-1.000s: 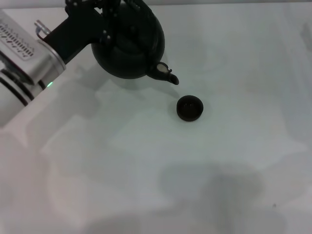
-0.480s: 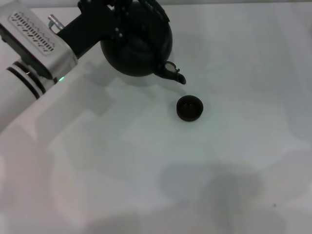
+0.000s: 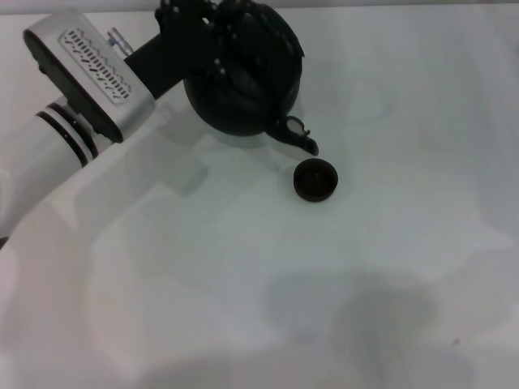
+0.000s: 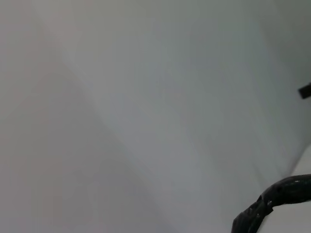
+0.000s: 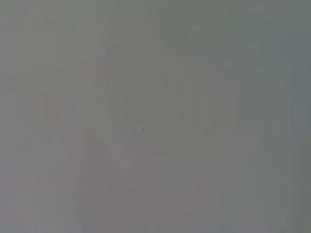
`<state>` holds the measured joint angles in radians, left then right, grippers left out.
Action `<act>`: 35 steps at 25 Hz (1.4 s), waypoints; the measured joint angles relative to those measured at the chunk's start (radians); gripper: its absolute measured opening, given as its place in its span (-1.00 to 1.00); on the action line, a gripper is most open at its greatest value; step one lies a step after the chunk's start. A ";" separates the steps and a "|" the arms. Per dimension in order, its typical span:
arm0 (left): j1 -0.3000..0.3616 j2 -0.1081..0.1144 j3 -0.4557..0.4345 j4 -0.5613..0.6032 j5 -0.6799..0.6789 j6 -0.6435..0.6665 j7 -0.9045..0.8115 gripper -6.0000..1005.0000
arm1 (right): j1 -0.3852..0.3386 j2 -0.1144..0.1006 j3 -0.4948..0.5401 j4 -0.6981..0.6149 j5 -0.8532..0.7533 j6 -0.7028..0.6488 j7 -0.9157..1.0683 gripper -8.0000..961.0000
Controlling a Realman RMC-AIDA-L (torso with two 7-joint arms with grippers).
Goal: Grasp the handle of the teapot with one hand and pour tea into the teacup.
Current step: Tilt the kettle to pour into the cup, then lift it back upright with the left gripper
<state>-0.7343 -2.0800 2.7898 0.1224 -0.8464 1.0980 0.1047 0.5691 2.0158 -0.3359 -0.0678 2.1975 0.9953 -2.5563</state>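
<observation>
The large round black teapot (image 3: 247, 81) hangs in the air at the back of the white table, held from above by my left gripper (image 3: 212, 28), which is shut on its arched handle (image 3: 231, 16). The pot is tilted, and its short spout (image 3: 300, 136) points down towards the small dark teacup (image 3: 315, 179) and ends just behind the cup's back rim. A piece of the dark rough handle shows in the left wrist view (image 4: 272, 204). My right gripper is out of view; its wrist view shows only a blank grey surface.
The white table (image 3: 324, 292) spreads around the cup with nothing else on it. My left arm (image 3: 81, 89), silver and white, reaches in from the left edge. Soft shadows lie on the table near the front.
My left gripper has carried the teapot to the right and a little towards the cup. The spout now ends close to the cup's back rim. The cup has not moved.
</observation>
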 joint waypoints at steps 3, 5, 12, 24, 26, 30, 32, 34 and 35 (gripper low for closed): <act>-0.002 0.000 0.000 0.000 0.024 -0.002 0.020 -0.79 | 0.000 0.000 0.000 0.000 0.008 0.003 0.008 0.76; -0.003 0.000 0.000 0.002 0.030 -0.002 0.049 -0.79 | 0.000 0.000 0.000 0.000 0.010 0.004 0.012 0.76; -0.007 0.000 0.000 0.005 0.033 -0.003 0.077 -0.80 | 0.000 0.000 0.000 0.000 0.011 0.003 0.012 0.76; -0.026 0.002 0.000 0.005 0.033 -0.003 0.102 -0.79 | -0.003 0.000 0.000 0.000 0.016 0.004 0.012 0.76; -0.027 0.002 0.000 0.005 0.033 -0.003 0.102 -0.79 | -0.003 0.000 0.000 0.000 0.020 0.004 0.012 0.76; -0.027 0.002 0.000 0.005 0.033 -0.003 0.102 -0.79 | -0.003 0.000 0.000 -0.001 0.023 0.004 0.012 0.76; -0.027 0.001 0.001 0.005 0.033 -0.003 0.102 -0.79 | -0.003 0.000 0.000 -0.001 0.023 0.003 0.011 0.76; -0.027 0.001 0.001 0.005 0.032 -0.003 0.102 -0.79 | -0.003 0.000 0.000 -0.001 0.023 0.002 0.011 0.76; -0.027 0.000 0.001 0.005 0.032 -0.003 0.101 -0.79 | -0.002 0.000 0.000 -0.001 0.023 0.002 0.011 0.76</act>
<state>-0.7613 -2.0798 2.7903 0.1273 -0.8142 1.0952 0.2061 0.5666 2.0155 -0.3359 -0.0690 2.2201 0.9976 -2.5449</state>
